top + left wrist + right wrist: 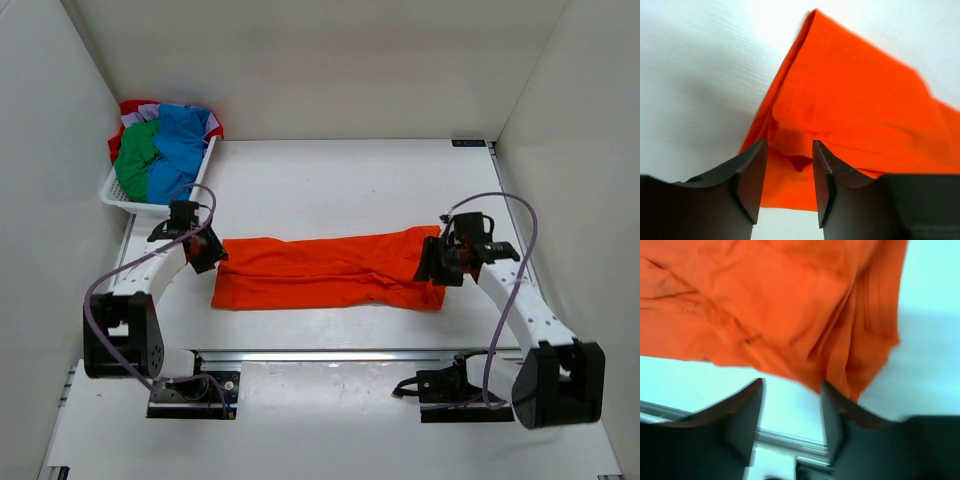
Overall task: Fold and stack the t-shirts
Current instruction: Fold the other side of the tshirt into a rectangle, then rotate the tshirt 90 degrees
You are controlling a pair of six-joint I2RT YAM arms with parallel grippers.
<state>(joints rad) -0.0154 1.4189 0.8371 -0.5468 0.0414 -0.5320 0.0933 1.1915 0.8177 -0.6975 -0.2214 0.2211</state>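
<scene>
An orange t-shirt (330, 272) lies flat on the table, folded into a long strip running left to right. My left gripper (206, 254) is at its left end. In the left wrist view the gripper (788, 175) is open, with the shirt's (850, 100) edge lying between the two fingers. My right gripper (438, 262) is at the shirt's right end. In the right wrist view it (790, 412) is open, the bunched cloth (770, 305) just beyond the fingertips and below the right finger (832, 405). Blue (180, 145), green (137, 160) and red (130, 108) t-shirts are piled in the basket.
A white plastic basket (125, 200) stands at the back left corner against the wall. White walls close in the table on the left, back and right. A metal rail (330, 355) runs along the table's near edge, with the arm bases in front of it.
</scene>
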